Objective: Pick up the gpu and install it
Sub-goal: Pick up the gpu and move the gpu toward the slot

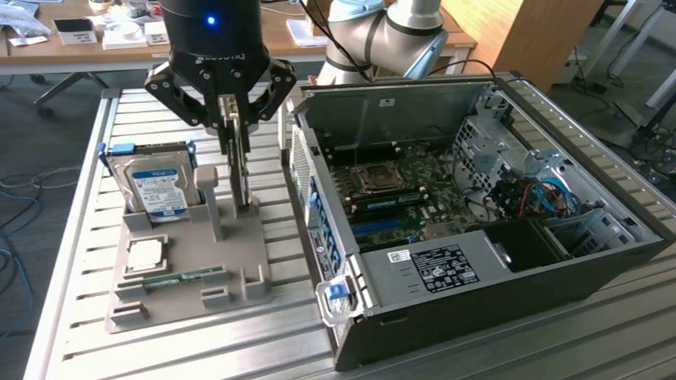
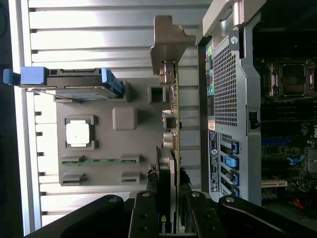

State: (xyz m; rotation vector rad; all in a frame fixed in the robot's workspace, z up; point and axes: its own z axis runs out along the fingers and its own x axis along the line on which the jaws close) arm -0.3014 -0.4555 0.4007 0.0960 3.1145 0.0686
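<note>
Exterior view: the black two-fingered gripper (image 1: pixel 237 134) is closed narrowly on the gpu (image 1: pixel 245 180), a thin flat black card held upright and edge-on. The card's lower edge is down at the grey plastic parts holder (image 1: pixel 190 253). The silver hard drive (image 1: pixel 158 188) with a blue-white label stands at 9 o'clock of the card. The open black metal computer case (image 1: pixel 476 309) lies at 3 o'clock.

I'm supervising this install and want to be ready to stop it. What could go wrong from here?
1. The gripper appears clamped on the gpu, which stands on edge in the gray holder; a skewed lift might jam it or drag the holder.
2. The wall of the computer case stands close beside; the card could strike it.
</note>
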